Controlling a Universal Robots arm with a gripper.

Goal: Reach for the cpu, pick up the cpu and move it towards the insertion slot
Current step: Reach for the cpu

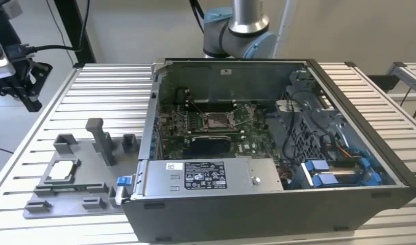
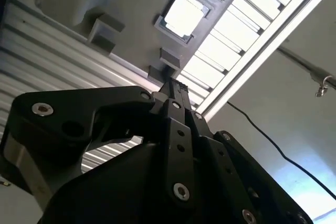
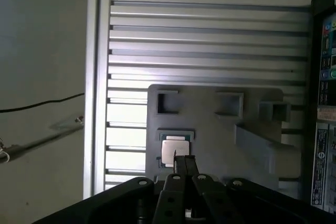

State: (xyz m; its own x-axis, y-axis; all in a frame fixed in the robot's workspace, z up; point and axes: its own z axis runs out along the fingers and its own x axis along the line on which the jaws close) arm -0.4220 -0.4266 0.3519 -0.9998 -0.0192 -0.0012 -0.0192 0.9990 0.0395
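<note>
The cpu (image 1: 61,171) is a small silvery square chip lying flat in a pocket of the grey fixture plate (image 1: 85,191) on the exterior view's left. It also shows in both wrist views, as the cpu (image 3: 175,149) and the cpu (image 2: 184,14). My gripper (image 1: 29,97) hangs high at the far left of the exterior view, well above and apart from the chip. Its black fingers (image 3: 185,165) are pressed together, shut on nothing. The insertion slot (image 1: 219,120) sits on the motherboard inside the open computer case.
The open computer case (image 1: 344,127) fills the table's middle and right. Grey posts and blocks (image 1: 102,140) stand up from the fixture plate beside the chip. The slatted metal table (image 1: 105,97) runs around both. The arm's base (image 1: 238,35) stands behind the case.
</note>
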